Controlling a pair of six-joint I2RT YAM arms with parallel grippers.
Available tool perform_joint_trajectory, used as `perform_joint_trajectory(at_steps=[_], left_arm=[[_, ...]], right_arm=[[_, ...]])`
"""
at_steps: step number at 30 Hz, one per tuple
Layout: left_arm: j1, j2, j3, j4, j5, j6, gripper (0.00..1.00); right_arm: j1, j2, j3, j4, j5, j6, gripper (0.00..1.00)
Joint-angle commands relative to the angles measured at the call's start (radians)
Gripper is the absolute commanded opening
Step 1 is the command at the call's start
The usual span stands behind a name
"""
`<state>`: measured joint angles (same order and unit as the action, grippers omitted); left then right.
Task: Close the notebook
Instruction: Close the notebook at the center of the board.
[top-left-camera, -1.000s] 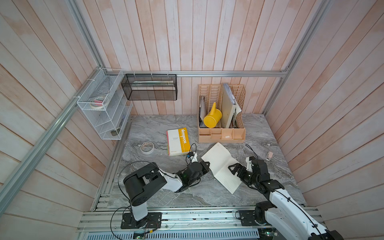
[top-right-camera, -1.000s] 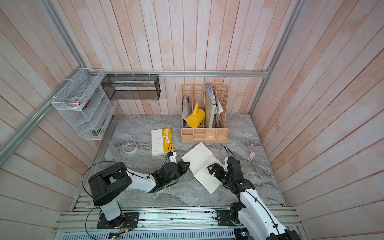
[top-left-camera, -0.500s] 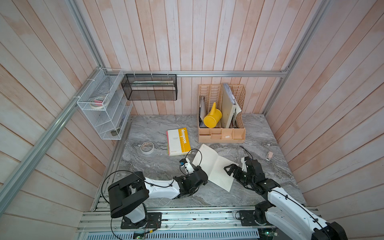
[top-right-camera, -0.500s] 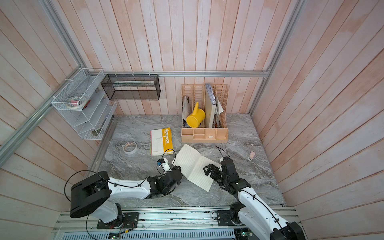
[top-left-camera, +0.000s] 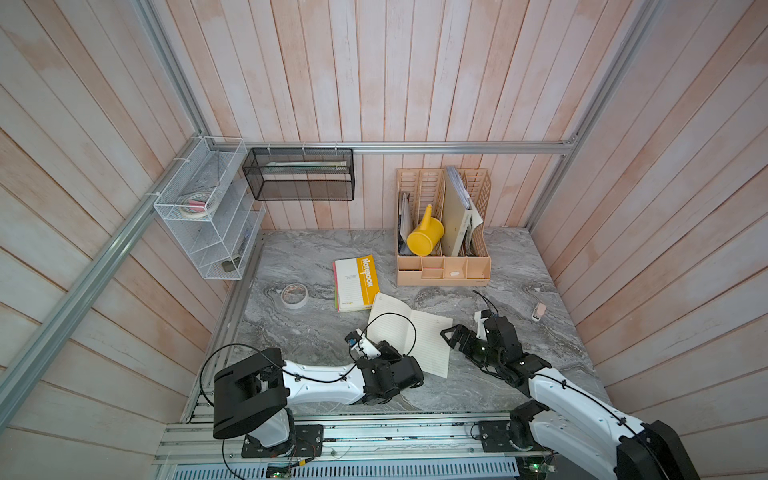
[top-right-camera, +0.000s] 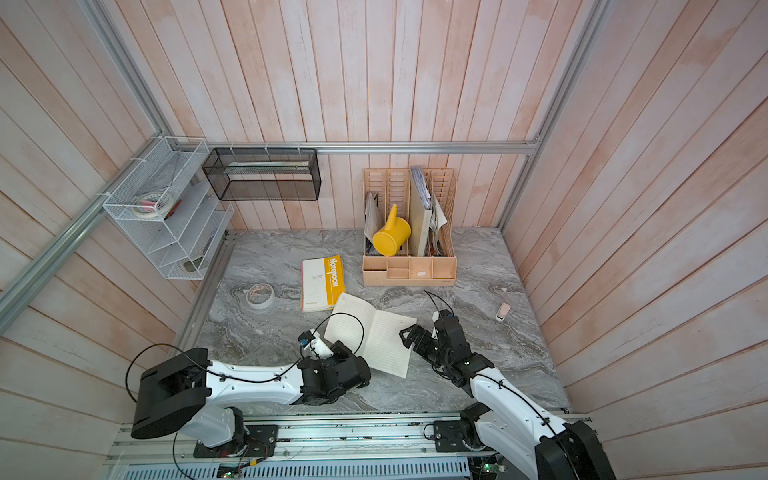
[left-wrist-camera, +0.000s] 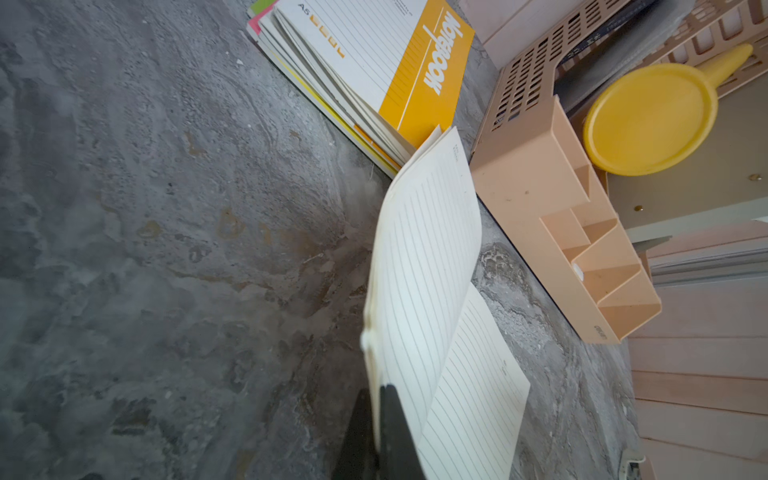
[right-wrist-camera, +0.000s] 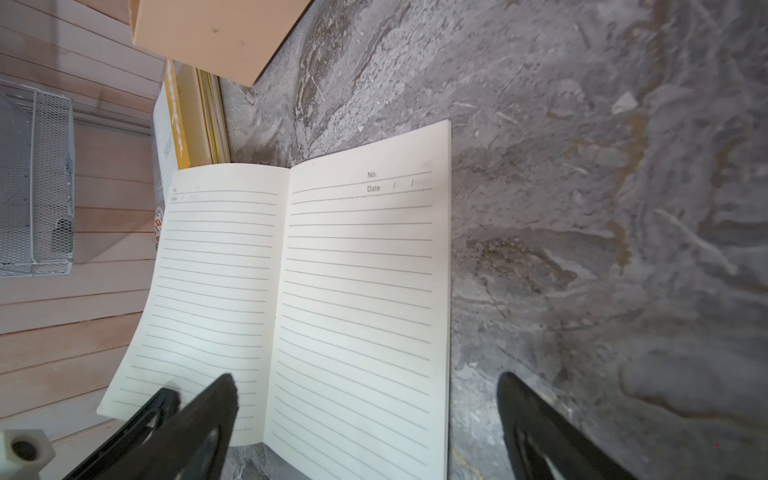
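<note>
**Both top views:** notebook (top-left-camera: 409, 336) open on table (top-left-camera: 316, 328), between the two pincers; spine runs away from both. Left pincer (top-left-camera: 409, 360) at near corner of left leaf. Right pincer (top-left-camera: 453, 338) just beside right leaf.

**Left wrist:** left pincer (left-wrist-camera: 380, 436) clamped tight on edge of left leaf; leaf stands lifted, curling.

**Right wrist:** right pincer (right-wrist-camera: 365, 380) spread wide, empty, straddling right leaf.

**Judgement:** fold goes across spine, toward right pincer.

Tape roll (top-left-camera: 294, 295), yellow jug (top-left-camera: 424, 237), perhaps eraser (top-left-camera: 539, 311)
</note>
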<state>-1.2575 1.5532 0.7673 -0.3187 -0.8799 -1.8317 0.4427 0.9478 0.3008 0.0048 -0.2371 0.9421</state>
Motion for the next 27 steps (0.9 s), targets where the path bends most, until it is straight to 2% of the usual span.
perform_joint_trajectory(at_steps=[1, 4, 9, 18, 27], left_arm=[[-0.003, -0.013, 0.002, -0.073, -0.041, -0.026, 0.0], [-0.003, -0.019, 0.0, -0.073, -0.038, -0.02, 0.0], [-0.005, -0.021, -0.003, -0.08, -0.031, -0.024, 0.0], [-0.005, -0.014, 0.005, -0.058, -0.025, 0.006, 0.0], [-0.005, -0.057, -0.057, 0.094, -0.002, 0.118, 0.0]], right_arm=[[0.016, 0.04, 0.034, 0.054, -0.011, -0.001, 0.98], [0.027, 0.089, 0.028, 0.12, -0.06, 0.007, 0.98], [0.081, 0.13, 0.02, 0.21, -0.053, 0.041, 0.98], [0.105, 0.21, 0.039, 0.238, -0.05, 0.039, 0.98], [0.106, 0.321, 0.039, 0.283, -0.075, 0.031, 0.98]])
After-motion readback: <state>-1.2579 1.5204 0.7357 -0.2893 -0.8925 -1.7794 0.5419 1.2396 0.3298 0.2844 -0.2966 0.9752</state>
